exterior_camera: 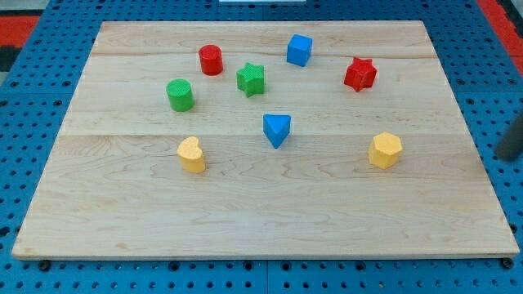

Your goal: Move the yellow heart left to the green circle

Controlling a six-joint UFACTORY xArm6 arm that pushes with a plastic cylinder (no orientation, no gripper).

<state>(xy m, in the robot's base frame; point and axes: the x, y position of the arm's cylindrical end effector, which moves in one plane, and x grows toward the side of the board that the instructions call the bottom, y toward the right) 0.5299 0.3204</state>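
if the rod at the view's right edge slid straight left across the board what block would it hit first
Probably the yellow hexagonal block, which lies nearest on that line. My tip is blurred at the view's right edge, just off the wooden board, so its exact end and line are uncertain. Beyond lies the yellow heart.

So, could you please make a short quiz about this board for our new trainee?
1. True or false: the yellow heart already touches the green circle.
2. Which block lies nearest the blue triangle? A) red star B) green star C) yellow hexagon
3. Fill in: my tip is at the view's ____ edge, off the wooden board.

Key
1. False: they are apart, the heart toward the view's bottom.
2. B
3. right
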